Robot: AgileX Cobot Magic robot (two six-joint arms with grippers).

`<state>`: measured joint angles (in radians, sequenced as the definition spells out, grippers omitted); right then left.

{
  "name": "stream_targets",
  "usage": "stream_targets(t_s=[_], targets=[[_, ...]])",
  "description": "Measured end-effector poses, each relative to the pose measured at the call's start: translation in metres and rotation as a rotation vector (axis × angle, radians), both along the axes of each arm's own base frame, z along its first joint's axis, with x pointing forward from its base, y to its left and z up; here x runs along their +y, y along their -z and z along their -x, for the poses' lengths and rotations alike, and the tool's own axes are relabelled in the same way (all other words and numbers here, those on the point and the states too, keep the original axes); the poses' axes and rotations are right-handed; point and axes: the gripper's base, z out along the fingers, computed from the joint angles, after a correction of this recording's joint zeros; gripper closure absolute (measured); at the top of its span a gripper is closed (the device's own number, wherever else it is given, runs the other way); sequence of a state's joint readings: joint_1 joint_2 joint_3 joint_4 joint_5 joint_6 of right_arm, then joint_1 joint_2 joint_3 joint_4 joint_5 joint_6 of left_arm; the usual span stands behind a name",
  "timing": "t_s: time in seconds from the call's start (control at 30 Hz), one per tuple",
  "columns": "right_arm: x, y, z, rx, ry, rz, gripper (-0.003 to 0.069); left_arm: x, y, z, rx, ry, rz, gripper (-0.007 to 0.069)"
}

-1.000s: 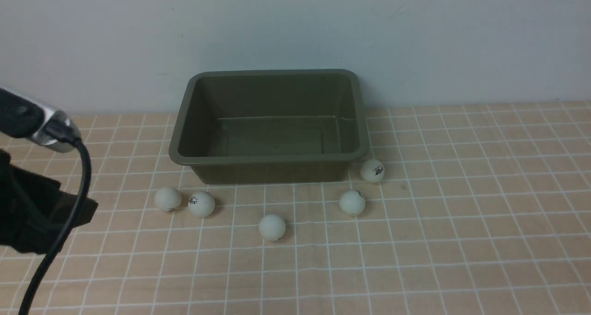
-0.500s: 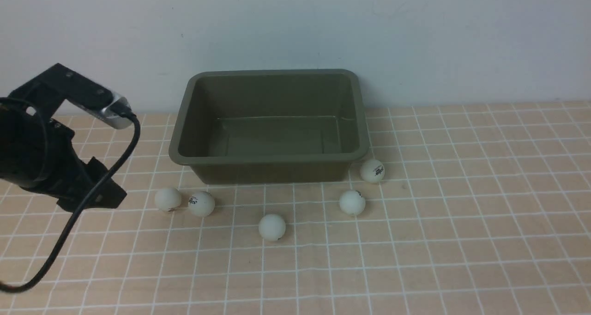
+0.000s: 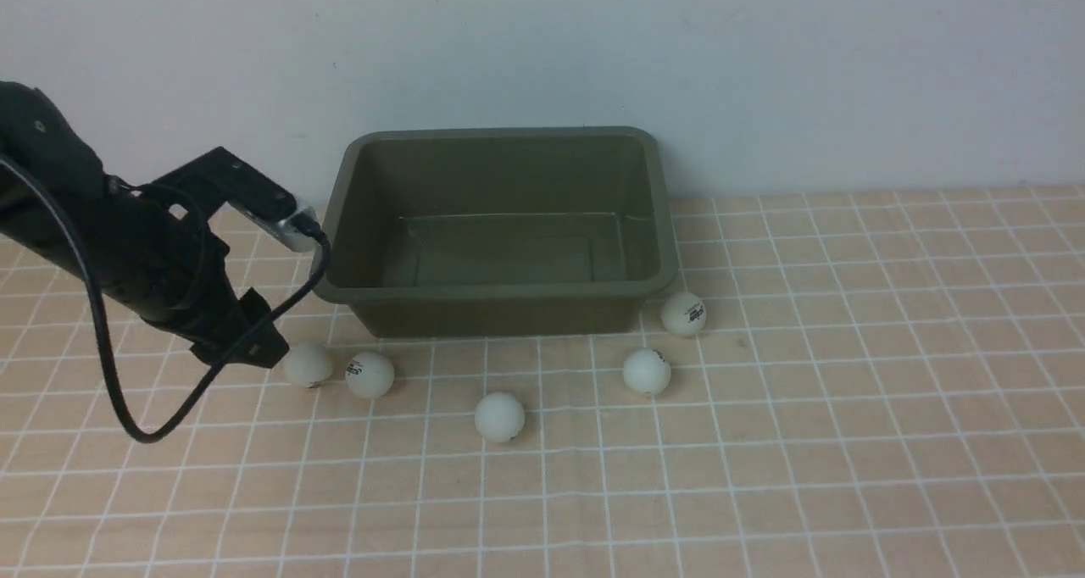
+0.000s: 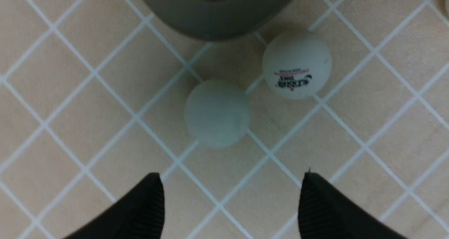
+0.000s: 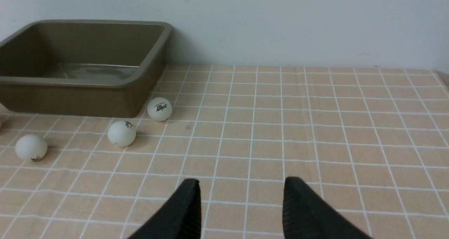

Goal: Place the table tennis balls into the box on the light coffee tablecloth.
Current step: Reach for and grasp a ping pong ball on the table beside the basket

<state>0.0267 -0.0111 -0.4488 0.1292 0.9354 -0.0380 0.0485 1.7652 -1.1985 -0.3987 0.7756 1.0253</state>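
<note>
Currently: my left gripper [image 4: 231, 176], jaws wide and empty, poised just short of the leftmost table tennis ball [image 4: 217, 113], which lies on the tablecloth [image 3: 848, 442] near the box [image 3: 496, 291]. Step, as I judge it: first pick-up. Next: straddle the ball, close gently.

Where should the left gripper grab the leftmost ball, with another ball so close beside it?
Probably from above, across its widest middle: the ball is round and smooth, so an off-centre pinch would likely squeeze it out. The neighbouring ball and the box corner sit close, so the open left gripper should set its fingers on the two free sides.
</note>
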Motion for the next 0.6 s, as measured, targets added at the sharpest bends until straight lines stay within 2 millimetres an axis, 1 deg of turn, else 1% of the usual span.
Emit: stream_targets(t_s=[0.2,0.23,0.27,0.3,0.4,0.6], targets=[[0.000,0.000,0.000,0.001,-0.001,0.002,0.0356,-0.003,0.029,-0.012,-0.011,0.139,-0.061,0.0197],[0.000,0.000,0.000,0.001,-0.001,0.002,0.0356,-0.003,0.034,-0.013,-0.008,0.153,-0.066,0.0197],[0.000,0.000,0.000,0.001,-0.001,0.002,0.0356,-0.003,0.035,-0.013,-0.007,0.155,-0.067,0.0197],[0.000,0.000,0.000,0.001,-0.001,0.002,0.0356,-0.003,0.042,-0.016,-0.007,0.169,-0.069,0.0197],[0.000,0.000,0.000,0.001,-0.003,-0.001,0.0356,-0.003,0.054,-0.022,-0.018,0.194,-0.074,0.0197],[0.000,0.000,0.000,0.001,-0.004,0.001,0.0356,-0.002,0.064,-0.029,-0.061,0.212,-0.095,0.0197]])
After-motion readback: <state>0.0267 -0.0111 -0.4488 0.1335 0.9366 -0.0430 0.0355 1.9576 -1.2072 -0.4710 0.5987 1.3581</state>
